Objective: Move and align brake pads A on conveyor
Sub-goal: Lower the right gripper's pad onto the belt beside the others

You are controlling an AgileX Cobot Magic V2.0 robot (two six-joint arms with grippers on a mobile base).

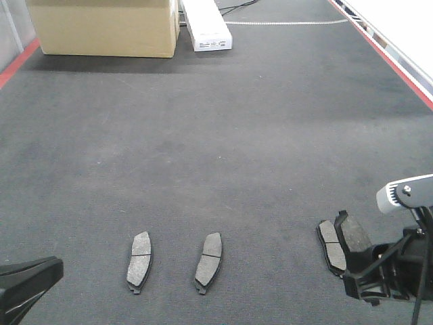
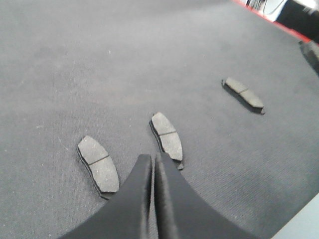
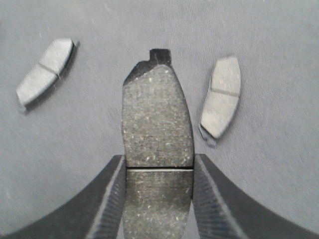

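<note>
Your left gripper (image 2: 153, 164) is hovering with its jaws pressed together, holding nothing. On the felt-like charcoal conveyor (image 1: 223, 135), three curved, grooved brake pads (image 1: 140, 261) (image 1: 209, 261) (image 1: 331, 246) are lying flat. Your right gripper (image 3: 158, 172) is clamping a fourth gritty pad (image 3: 157, 119).

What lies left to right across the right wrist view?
Left pad → pad held in the right gripper → right pad, all over the conveyor.
</note>
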